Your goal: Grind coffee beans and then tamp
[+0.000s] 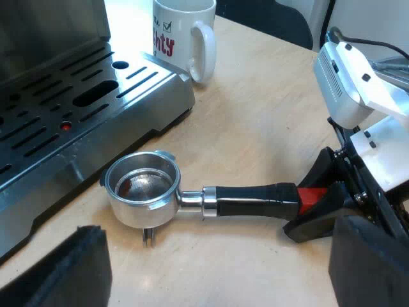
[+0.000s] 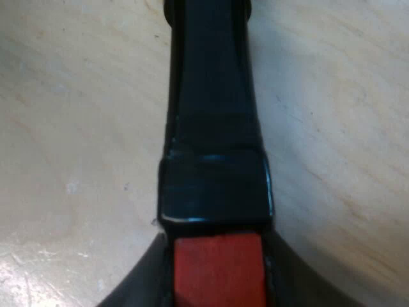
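The metal holder is held just above the wooden table beside the espresso machine's drip tray, its basket facing up with dark residue inside. Its dark handle points away from the machine and ends in red. My right gripper is shut on that red end. In the right wrist view the handle runs straight away from the red end, and my right gripper presses it from both sides. My left gripper hangs open above the table, short of the holder, holding nothing.
A white mug with printed lettering stands by the drip tray's corner, its handle turned toward the bare table. The slotted metal drip tray has a small red dot among its slots.
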`<action>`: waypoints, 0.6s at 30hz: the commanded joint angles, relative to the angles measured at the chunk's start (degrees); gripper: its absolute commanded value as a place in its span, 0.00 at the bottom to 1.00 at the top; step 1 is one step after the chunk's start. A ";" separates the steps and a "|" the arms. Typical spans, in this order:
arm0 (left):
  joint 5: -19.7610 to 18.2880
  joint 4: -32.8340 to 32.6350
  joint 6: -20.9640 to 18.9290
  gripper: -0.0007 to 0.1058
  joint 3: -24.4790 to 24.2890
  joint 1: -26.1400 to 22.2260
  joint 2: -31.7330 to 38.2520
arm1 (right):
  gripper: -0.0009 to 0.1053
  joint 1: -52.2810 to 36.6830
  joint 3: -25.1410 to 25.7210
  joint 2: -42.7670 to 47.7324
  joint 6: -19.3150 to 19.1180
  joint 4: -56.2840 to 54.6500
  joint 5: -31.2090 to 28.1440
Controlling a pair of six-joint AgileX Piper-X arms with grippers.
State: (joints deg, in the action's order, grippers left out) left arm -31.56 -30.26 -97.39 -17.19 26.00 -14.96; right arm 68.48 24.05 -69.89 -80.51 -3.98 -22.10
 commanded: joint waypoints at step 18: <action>-0.46 -0.76 -0.52 0.68 0.04 0.31 0.42 | 0.53 -0.34 1.30 0.18 -0.41 -9.97 -0.75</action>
State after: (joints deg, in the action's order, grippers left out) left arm -31.56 -31.14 -97.39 -17.19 26.00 -14.96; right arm 68.48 25.28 -69.75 -80.51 -11.86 -22.72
